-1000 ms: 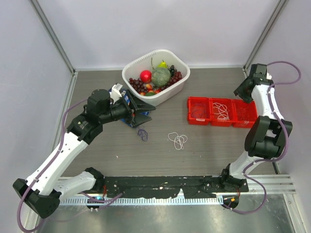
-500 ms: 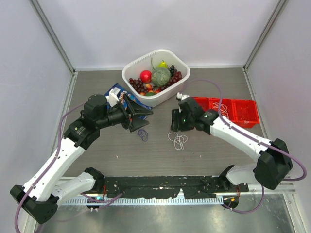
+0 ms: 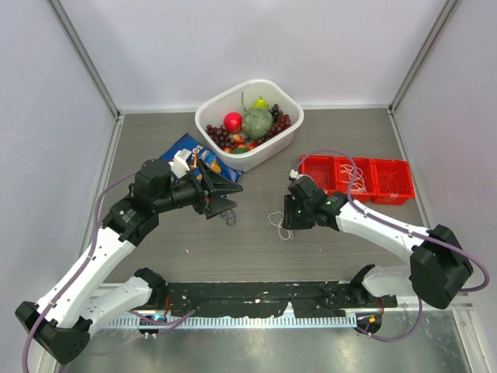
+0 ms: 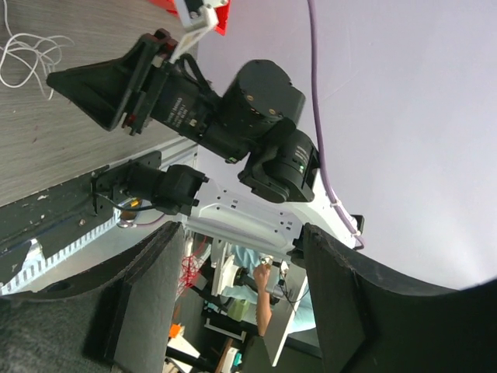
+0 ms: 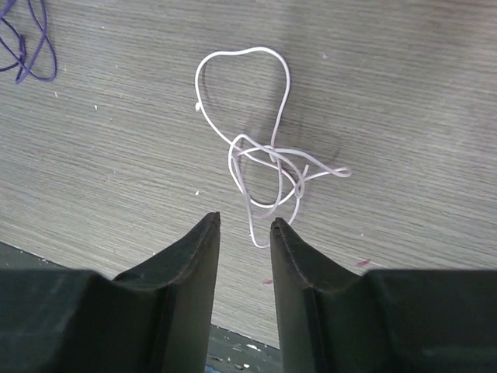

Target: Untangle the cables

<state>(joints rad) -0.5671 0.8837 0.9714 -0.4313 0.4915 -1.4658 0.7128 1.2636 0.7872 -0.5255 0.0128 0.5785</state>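
A white cable [image 5: 264, 167] lies in a loose knot on the wood table, and it also shows in the top view [image 3: 273, 222]. My right gripper [image 5: 245, 224] hovers just over its near end, jaws a narrow gap apart and empty; in the top view it [image 3: 286, 220] partly covers the cable. A purple-blue cable [image 3: 228, 216] lies to the left, also in the right wrist view [image 5: 27, 47]. My left gripper [image 3: 235, 196] is open and empty, high above and behind the purple cable. In the left wrist view [image 4: 241, 249] it points across at the right arm.
A red three-part tray [image 3: 392, 186] at the right holds white cable loops [image 3: 356, 177]. A white basket [image 3: 210, 109] of fruit stands at the back. A blue chip bag [image 3: 190, 149] lies beside it, behind my left arm.
My right arm has swung from the far right side to the middle and come down over the white cable. My left arm has barely moved.
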